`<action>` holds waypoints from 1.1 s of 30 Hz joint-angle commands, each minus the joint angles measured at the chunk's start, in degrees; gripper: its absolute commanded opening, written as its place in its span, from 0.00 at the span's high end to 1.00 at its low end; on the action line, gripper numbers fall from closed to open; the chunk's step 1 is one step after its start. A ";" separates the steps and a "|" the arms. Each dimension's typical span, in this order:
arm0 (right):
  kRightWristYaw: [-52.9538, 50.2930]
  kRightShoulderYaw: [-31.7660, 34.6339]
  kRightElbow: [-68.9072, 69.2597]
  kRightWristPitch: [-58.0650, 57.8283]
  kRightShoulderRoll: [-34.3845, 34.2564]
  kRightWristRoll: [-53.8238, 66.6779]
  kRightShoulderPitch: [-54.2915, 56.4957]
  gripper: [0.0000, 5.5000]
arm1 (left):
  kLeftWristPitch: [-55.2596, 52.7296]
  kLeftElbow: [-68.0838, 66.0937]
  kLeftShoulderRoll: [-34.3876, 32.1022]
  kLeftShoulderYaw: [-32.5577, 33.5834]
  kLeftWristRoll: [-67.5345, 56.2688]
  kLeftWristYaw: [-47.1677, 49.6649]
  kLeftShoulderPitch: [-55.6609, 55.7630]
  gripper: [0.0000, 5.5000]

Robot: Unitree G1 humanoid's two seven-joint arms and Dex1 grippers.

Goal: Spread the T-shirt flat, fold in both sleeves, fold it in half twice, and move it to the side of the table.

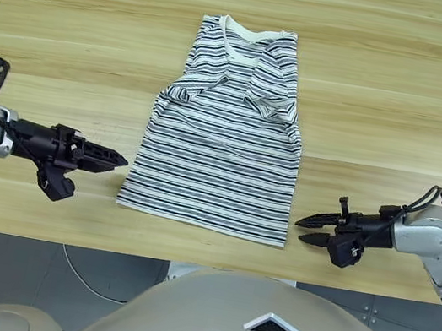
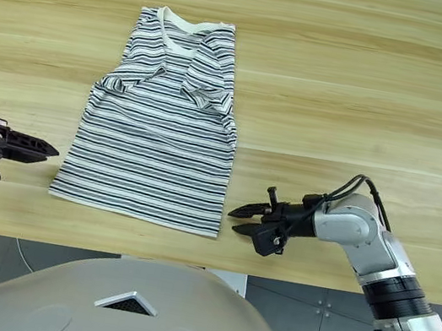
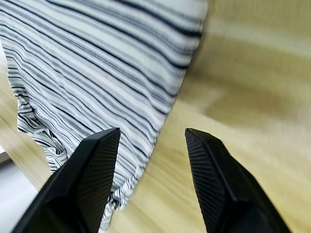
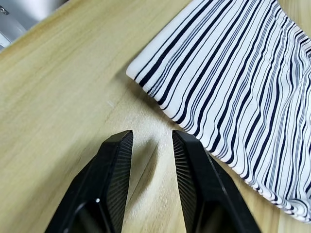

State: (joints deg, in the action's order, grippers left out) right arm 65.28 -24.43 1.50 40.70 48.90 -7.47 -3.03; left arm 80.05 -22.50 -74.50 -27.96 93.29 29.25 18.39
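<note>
The left hand is released, its two black fingers partly open with bare wood between them; it hangs low over the desk, tips pointing inward at the T-shirt, just beside the near left corner of the hem; in the wrist view one finger seems to overlap the hem's edge, though contact is hard to judge.

The right hand is also released, its fingers parted by a narrower gap and holding nothing; it sits low over the desk near the shirt's near right corner, tips aimed at the cloth, with a strip of bare wood between them and the hem.

The T-shirt, white with dark stripes, lies between the two hands in the middle of the desk; the collar is at the far end and the hem towards the near edge. Both sleeves are folded in over the chest, where the cloth is creased and bunched below the collar; the lower body lies flat, widening slightly to the hem.
</note>
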 commanded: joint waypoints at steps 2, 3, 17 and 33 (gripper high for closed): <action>-1.43 -2.46 -1.52 1.65 -0.74 -3.66 1.03 0.73 | -4.38 -2.56 -0.93 -8.04 3.40 8.34 1.78 0.55; -1.95 -2.74 -1.84 2.35 -0.85 -4.51 1.33 0.73 | -4.81 -2.85 -0.77 -9.35 3.65 9.36 2.10 0.55; -7.23 -8.46 -7.90 6.90 -4.14 -11.02 6.97 0.73 | -4.72 -1.88 5.16 -16.90 -2.85 8.55 8.01 0.55; -8.48 -11.81 -8.87 6.58 -4.06 -11.79 9.27 0.98 | -4.02 -3.07 5.06 -19.30 -6.01 4.15 8.08 0.82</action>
State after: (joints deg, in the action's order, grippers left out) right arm 55.80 -35.22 -5.84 49.19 43.90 -15.57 6.49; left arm 76.40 -25.74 -68.95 -46.69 86.78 34.02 26.11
